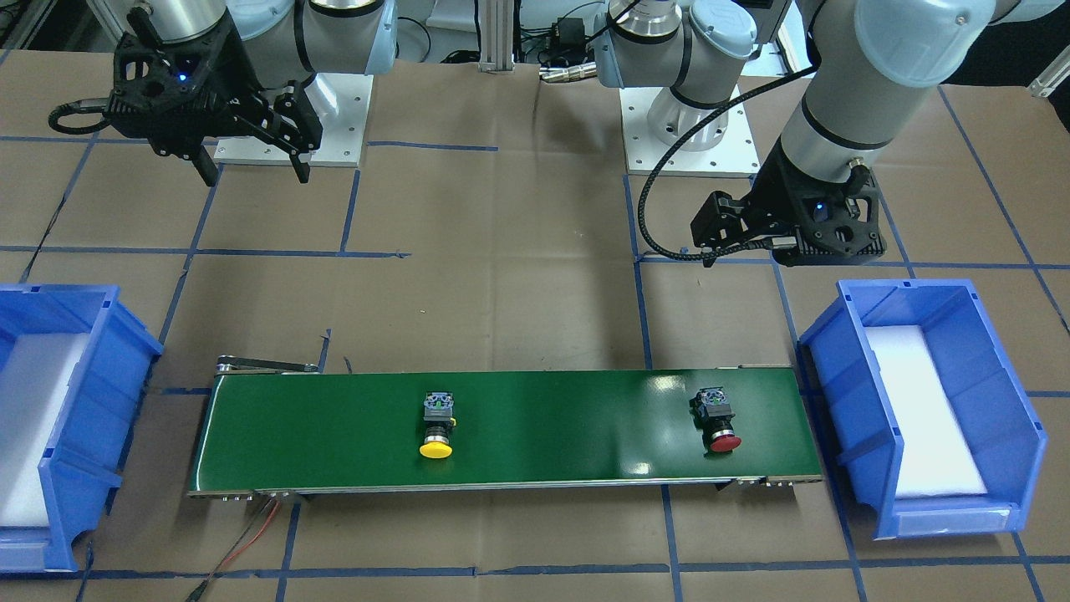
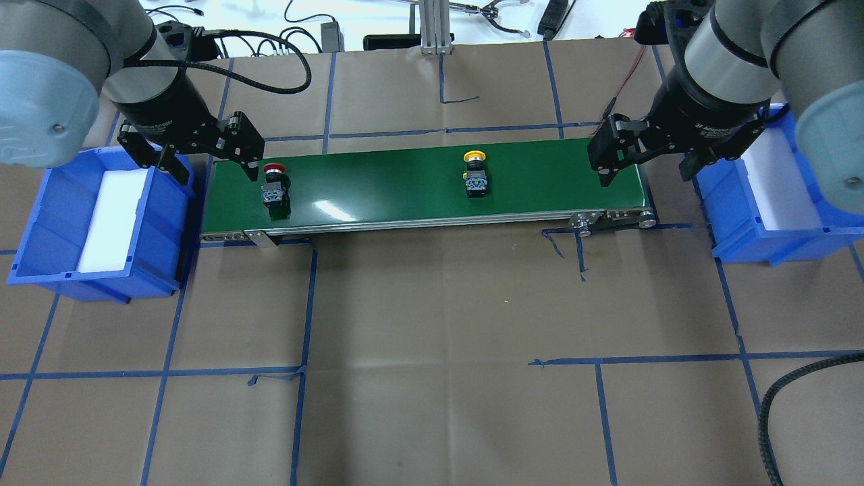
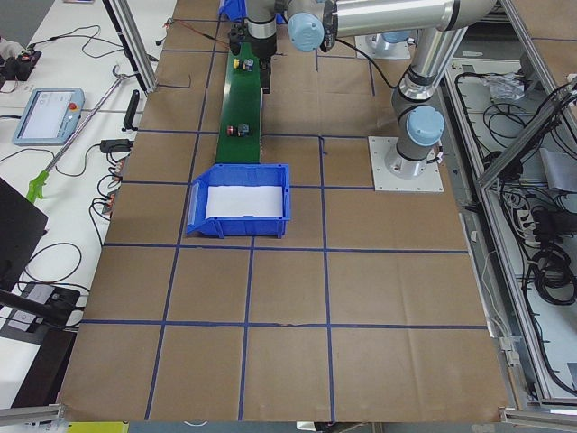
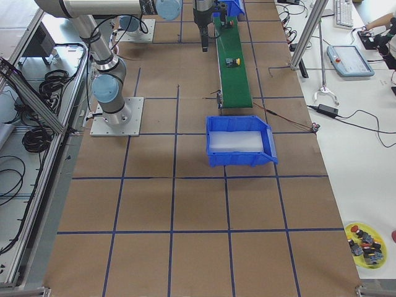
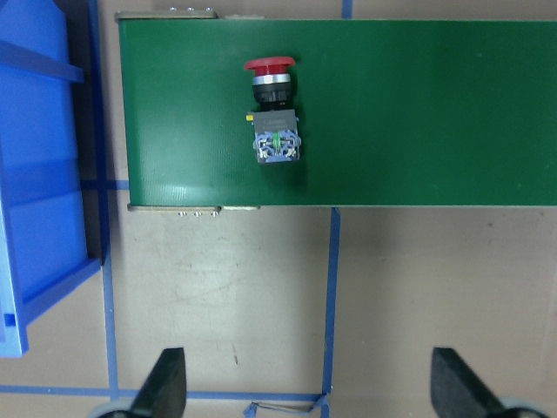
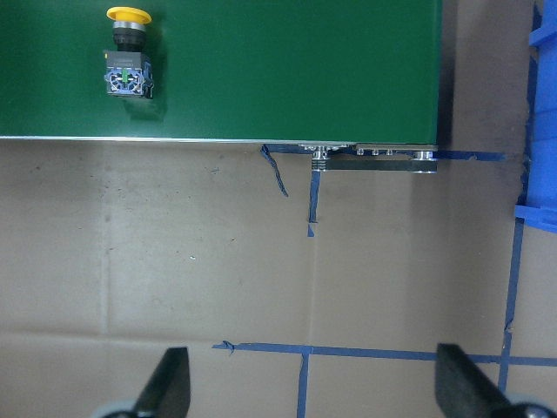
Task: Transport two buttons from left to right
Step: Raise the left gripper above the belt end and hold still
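The red-capped button (image 2: 273, 185) lies on its side near the left end of the green conveyor belt (image 2: 391, 192). It also shows in the left wrist view (image 5: 274, 113) and the front view (image 1: 720, 420). The yellow-capped button (image 2: 475, 174) lies on its side right of the belt's middle, and shows in the right wrist view (image 6: 128, 52) and the front view (image 1: 437, 426). My left gripper (image 2: 206, 162) hovers open and empty over the paper just in front of the belt's left end, beside the red button. My right gripper (image 2: 644, 169) hovers open and empty over the paper just in front of the belt's right end, well right of the yellow button.
A blue bin (image 2: 40, 229) with a white liner stands left of the belt. A second blue bin (image 2: 756, 239) stands right of it. Both show nothing inside. Brown paper with blue tape lines covers the table. Cables lie along the far edge.
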